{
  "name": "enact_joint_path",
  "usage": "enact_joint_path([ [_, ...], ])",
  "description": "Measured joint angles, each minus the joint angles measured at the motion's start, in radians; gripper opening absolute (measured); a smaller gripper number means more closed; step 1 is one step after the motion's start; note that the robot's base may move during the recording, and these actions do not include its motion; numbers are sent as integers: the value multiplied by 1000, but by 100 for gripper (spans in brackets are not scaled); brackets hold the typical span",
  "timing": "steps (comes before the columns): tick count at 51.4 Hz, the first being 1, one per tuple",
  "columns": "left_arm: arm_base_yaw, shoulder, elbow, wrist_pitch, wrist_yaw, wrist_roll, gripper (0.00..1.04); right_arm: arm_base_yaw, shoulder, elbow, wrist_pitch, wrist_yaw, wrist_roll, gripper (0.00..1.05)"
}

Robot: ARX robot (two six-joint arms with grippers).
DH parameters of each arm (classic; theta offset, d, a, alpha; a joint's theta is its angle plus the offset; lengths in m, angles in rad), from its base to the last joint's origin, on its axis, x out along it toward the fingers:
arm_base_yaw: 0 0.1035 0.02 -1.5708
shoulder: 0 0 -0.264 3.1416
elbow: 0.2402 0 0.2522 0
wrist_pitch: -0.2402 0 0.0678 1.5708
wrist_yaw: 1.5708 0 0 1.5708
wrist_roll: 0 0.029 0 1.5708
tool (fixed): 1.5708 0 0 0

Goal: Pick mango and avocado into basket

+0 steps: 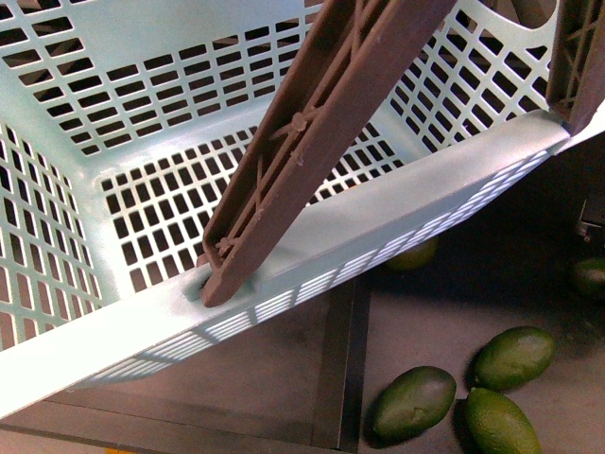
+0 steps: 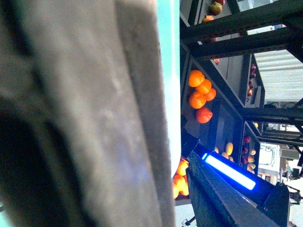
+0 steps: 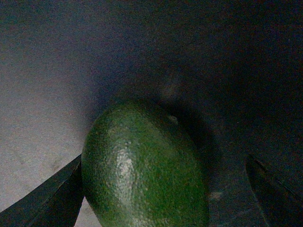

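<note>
The aqua basket point(image 1: 416, 213) fills most of the front view, held up and tilted, its brown-grey handle point(image 1: 312, 142) crossing it. My left gripper point(image 2: 128, 189) is shut on that handle point(image 2: 94, 109), with one dark finger point(image 2: 218, 198) showing beside it. An avocado point(image 3: 142, 165) lies on a dark surface between the fingers point(image 3: 52, 198) of my open right gripper point(image 3: 163, 158), close to one finger. Three more avocados point(image 1: 413, 400) lie below the basket's rim. I cannot pick out the mango for sure; small yellow fruits point(image 2: 228, 148) sit on a far shelf.
Dark shelving holds piles of round oranges point(image 2: 201, 94) in the left wrist view. Another green fruit point(image 1: 413, 253) peeks from under the basket's rim, and one more point(image 1: 591, 276) sits at the right edge. A tray divider point(image 1: 345, 378) runs beside the avocados.
</note>
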Motion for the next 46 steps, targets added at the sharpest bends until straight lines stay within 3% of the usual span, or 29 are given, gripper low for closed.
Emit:
enact_joint_path([
  [24, 0, 0, 0, 0, 0, 0, 28, 13, 39, 23, -14, 0, 42, 95],
  [35, 0, 0, 0, 0, -1, 0, 28, 16, 39, 17, -30, 0, 50, 60],
  [46, 0, 0, 0, 0, 1, 0, 28, 0, 3, -28, 4, -32, 93, 57],
])
